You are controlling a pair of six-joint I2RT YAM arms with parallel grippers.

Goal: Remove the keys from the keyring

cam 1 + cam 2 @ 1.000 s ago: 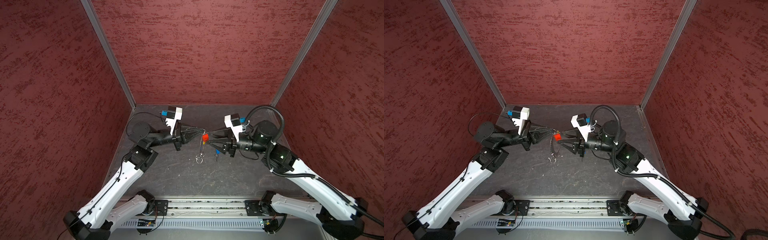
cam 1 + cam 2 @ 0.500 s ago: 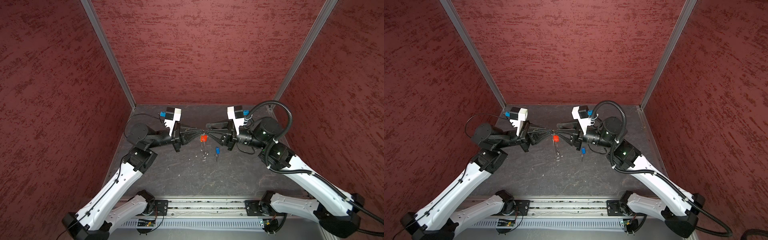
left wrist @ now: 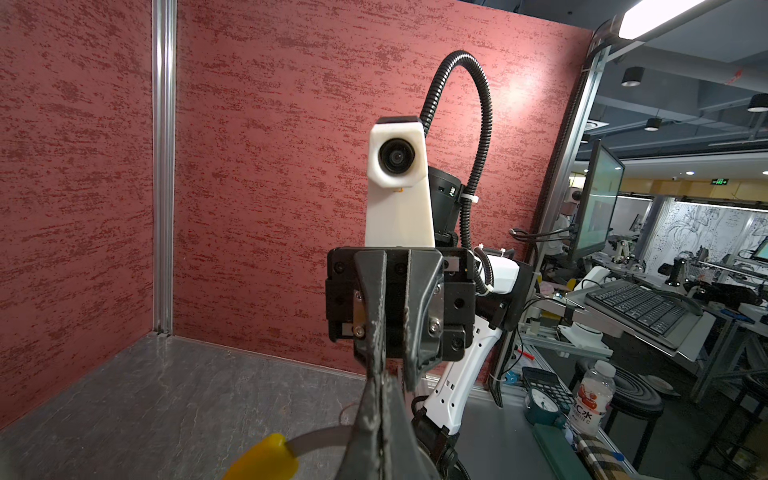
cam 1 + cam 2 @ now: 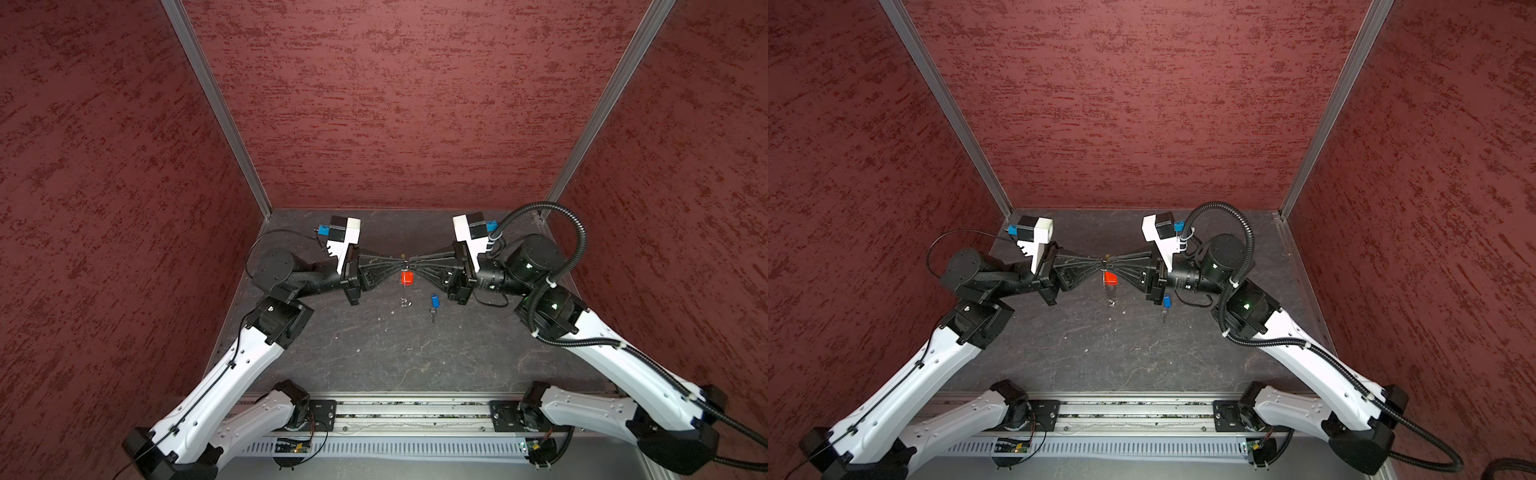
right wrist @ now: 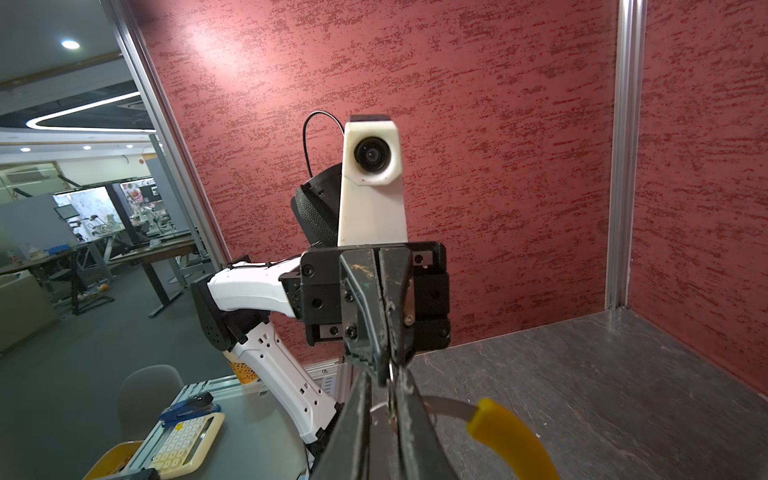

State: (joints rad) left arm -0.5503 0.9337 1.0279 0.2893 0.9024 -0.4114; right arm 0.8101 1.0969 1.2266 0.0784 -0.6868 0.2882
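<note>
My left gripper point(image 4: 401, 262) is shut on the keyring point(image 3: 316, 441) and holds it above the dark table point(image 4: 374, 353). The keyring's yellow sleeve point(image 3: 262, 461) curves off beside the fingers and also shows in the right wrist view point(image 5: 511, 436). The red-headed key point(image 4: 407, 278) hangs from the ring just under the tips point(image 4: 1110, 278), with thin silvery loops point(image 4: 404, 302) dangling below it. My right gripper point(image 4: 412, 262) meets the left one tip to tip. Its jaws stand a narrow gap apart, with the ring's wire point(image 5: 391, 376) between them. The blue-headed key point(image 4: 434, 300) lies loose on the table point(image 4: 1166, 301).
Red textured walls close in the back and both sides, with aluminium posts point(image 4: 216, 104) at the corners. A metal rail point(image 4: 415, 417) carrying both arm bases runs along the front edge. The right arm's black corrugated hose point(image 4: 577, 237) loops above its wrist.
My right gripper has risen a little to the left gripper's tips, and its jaws have narrowed. The left gripper stays shut on the ring.
</note>
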